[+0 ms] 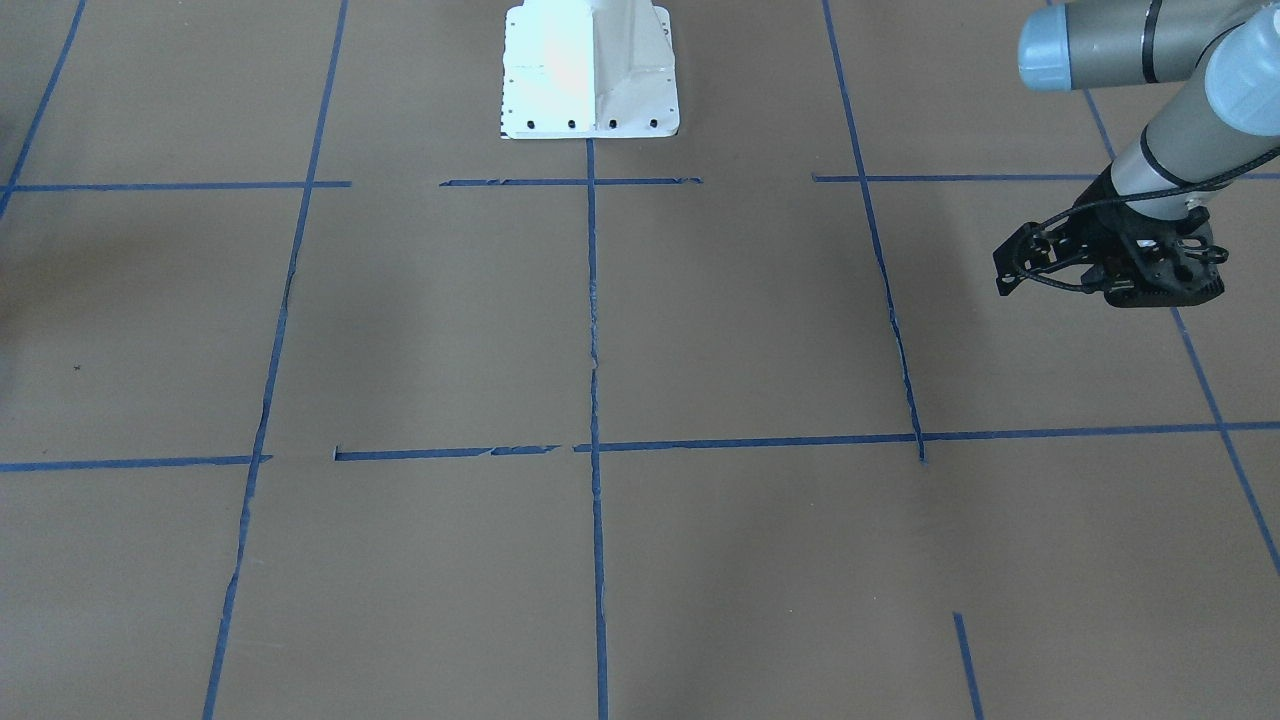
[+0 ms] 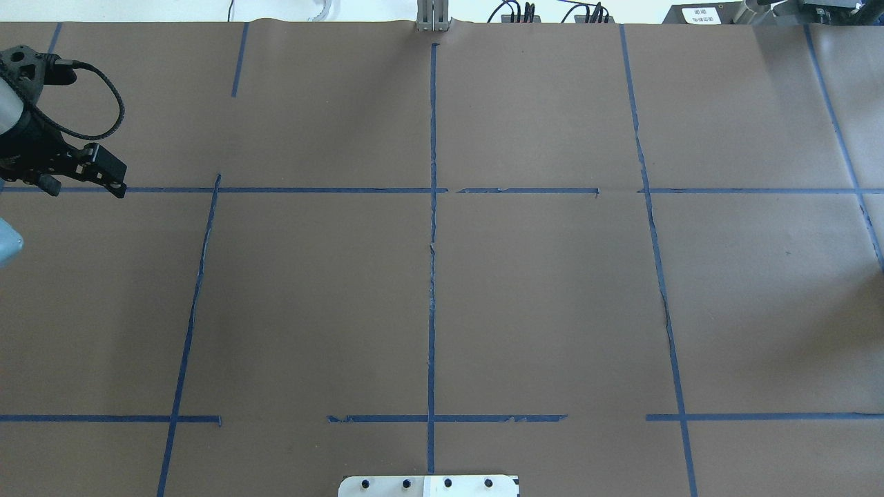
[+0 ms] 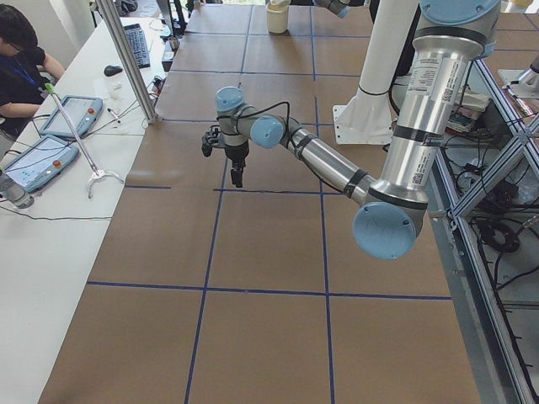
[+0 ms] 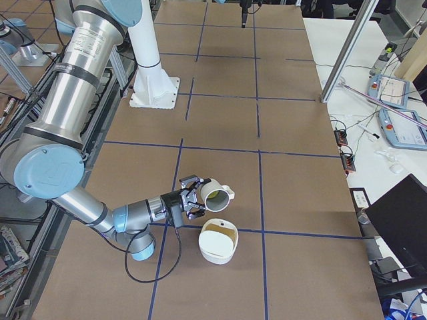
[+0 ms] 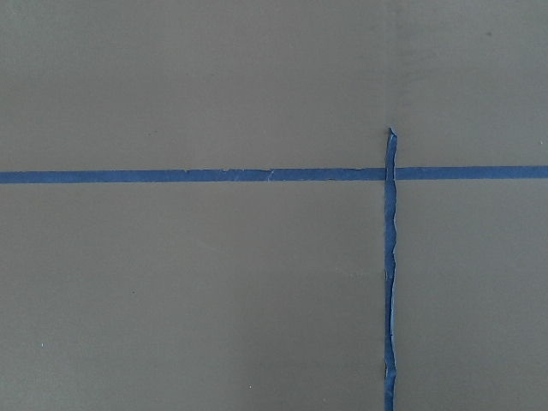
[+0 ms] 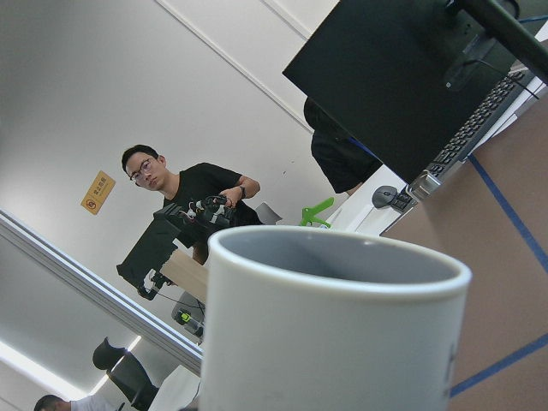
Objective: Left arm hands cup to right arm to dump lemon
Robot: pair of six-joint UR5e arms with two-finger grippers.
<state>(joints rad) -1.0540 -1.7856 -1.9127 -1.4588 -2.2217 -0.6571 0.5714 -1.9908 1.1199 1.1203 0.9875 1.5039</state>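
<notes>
In the exterior right view my right gripper (image 4: 195, 193) holds the white cup (image 4: 215, 191) tipped on its side, handle away from the gripper, just above a white bowl (image 4: 218, 241). A dull yellow-green tint shows in the cup's mouth; I cannot tell whether it is the lemon. The cup (image 6: 334, 325) fills the lower middle of the right wrist view, its grey inner rim up and its inside hidden. My left gripper (image 1: 1150, 275) hangs empty over the table at the other end, also in the overhead view (image 2: 41, 166) and the exterior left view (image 3: 237, 178); its jaws are wide open.
The brown table (image 2: 539, 290) carries a grid of blue tape. The white robot base (image 1: 590, 70) stands at the table's edge. Operators sit at side desks with tablets (image 3: 72, 114) and a monitor (image 4: 407, 220).
</notes>
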